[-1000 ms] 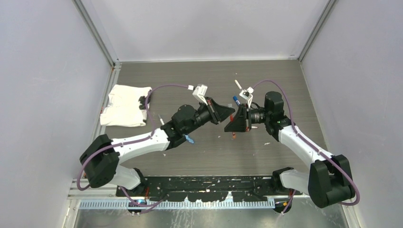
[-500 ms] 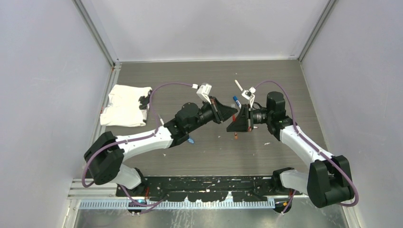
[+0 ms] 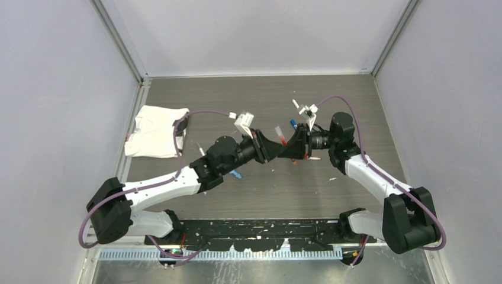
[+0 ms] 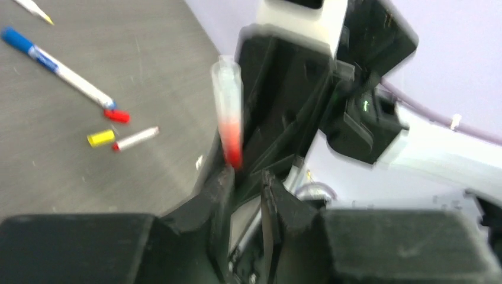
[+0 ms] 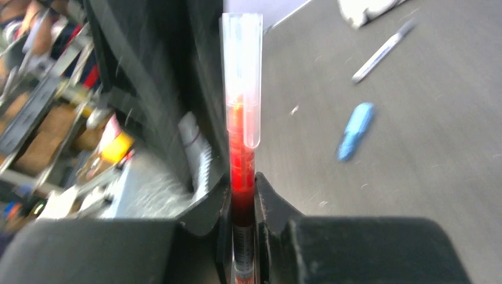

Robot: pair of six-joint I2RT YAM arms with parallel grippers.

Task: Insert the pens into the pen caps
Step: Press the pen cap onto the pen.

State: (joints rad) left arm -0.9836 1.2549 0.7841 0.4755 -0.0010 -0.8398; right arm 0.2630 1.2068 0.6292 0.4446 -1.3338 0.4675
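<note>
The right gripper (image 5: 243, 195) is clenched on the red pen (image 5: 241, 171), its clear cap (image 5: 243, 77) pushed on, mid-frame. The left gripper (image 4: 245, 183) waits beside it, jaws parted, gripping nothing. Upper left, a blue pen (image 4: 56, 64) and yellow cap (image 4: 100, 138) lie unmatched.
</note>
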